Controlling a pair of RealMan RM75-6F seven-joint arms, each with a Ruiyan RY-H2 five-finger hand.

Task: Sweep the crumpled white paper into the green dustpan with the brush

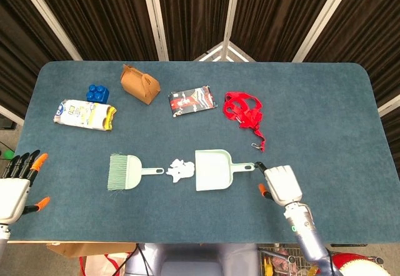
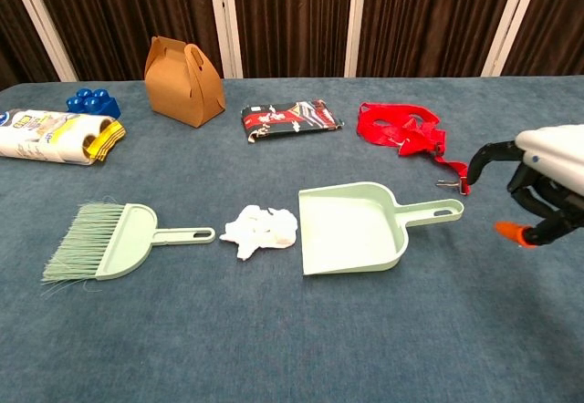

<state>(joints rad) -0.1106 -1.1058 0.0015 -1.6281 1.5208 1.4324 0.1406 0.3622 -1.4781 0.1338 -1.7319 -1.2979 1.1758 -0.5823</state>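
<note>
The crumpled white paper [image 1: 180, 170] [image 2: 260, 230] lies between the brush and the dustpan. On its left is the pale green brush [image 1: 125, 171] [image 2: 105, 241], bristles pointing left, handle toward the paper. The green dustpan [image 1: 214, 170] [image 2: 351, 228] has its mouth against the paper and its handle pointing right. My right hand [image 1: 281, 185] [image 2: 540, 187] hovers just right of the handle's tip, fingers bent downward and apart, holding nothing. At the table's left front edge my left hand [image 1: 17, 182] stays open with its fingers stretched out, far from the brush; the chest view does not show it.
Along the back of the blue table [image 1: 325, 113] lie a snack bag [image 1: 85, 115], a blue block [image 1: 97, 92], a brown paper box [image 1: 140, 83], a dark packet [image 1: 192, 100] and a red strap [image 1: 245, 112], whose end reaches close to the dustpan handle.
</note>
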